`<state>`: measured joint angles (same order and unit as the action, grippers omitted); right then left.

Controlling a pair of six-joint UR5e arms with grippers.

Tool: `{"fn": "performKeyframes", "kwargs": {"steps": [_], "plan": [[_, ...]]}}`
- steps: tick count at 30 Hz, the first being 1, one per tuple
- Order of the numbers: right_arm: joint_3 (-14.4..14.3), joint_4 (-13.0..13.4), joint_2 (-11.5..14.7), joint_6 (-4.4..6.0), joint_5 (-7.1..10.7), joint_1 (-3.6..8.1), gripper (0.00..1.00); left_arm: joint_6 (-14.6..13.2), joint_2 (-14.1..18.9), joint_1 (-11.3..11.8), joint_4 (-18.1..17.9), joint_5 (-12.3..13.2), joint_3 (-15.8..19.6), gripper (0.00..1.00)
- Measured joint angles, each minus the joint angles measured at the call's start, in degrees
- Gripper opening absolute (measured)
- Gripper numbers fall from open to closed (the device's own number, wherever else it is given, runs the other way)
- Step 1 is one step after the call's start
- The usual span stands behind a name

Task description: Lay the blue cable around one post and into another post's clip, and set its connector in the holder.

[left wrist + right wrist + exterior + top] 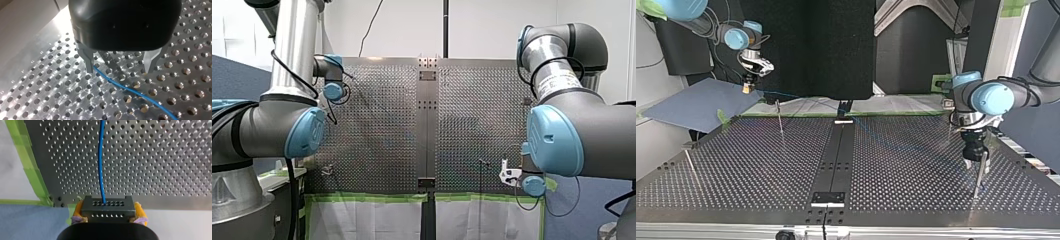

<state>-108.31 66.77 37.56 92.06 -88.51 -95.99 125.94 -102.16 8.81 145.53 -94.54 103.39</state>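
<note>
Blue cable (100,165) runs from the connector (107,206) clamped in my right tool (109,212) to the fingers (88,61) of my wide-open left tool (119,71).

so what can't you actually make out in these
- blue cable: in the left wrist view it drops from sight at the tip of my left tool's left-hand finger; it is too thin to trace in the front view
- post: any clip on it is too small in the top view
- connector: my right tool covers its lower part in the right wrist view
- holder: cannot be picked out in any view
</note>
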Motion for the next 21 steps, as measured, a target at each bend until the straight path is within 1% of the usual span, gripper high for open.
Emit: {"fn": "performKeyframes", "kwargs": {"steps": [4,6,11,12,17,21], "plan": [[0.23,-0.44,-0.04,-0.29,2.07,0.08,0.0,0.0,0.0,-0.3,0.02,0.0,-0.02,1.0],[0.26,-0.84,-0.05,-0.68,3.24,-0.01,0.0,0.0,0.0,-0.4,0.02,-0.02,-0.02,1.0],[0.28,-2.55,-0.06,-2.42,5.87,-0.06,0.0,0.0,0.0,-0.63,0.02,-0.06,-0.03,1.0],[0.29,-2.77,-0.06,-2.63,6.31,-0.01,0.0,0.0,0.0,-0.67,0.02,-0.06,-0.03,1.0],[0.29,-3.32,-0.06,-3.04,8.75,0.11,0.0,0.0,0.0,-0.82,-0.03,-0.07,-0.04,1.0],[0.28,-3.43,-0.07,-3.01,10.51,0.23,0.0,0.0,0.0,-0.99,-0.01,-0.07,-0.03,1.0]]}}
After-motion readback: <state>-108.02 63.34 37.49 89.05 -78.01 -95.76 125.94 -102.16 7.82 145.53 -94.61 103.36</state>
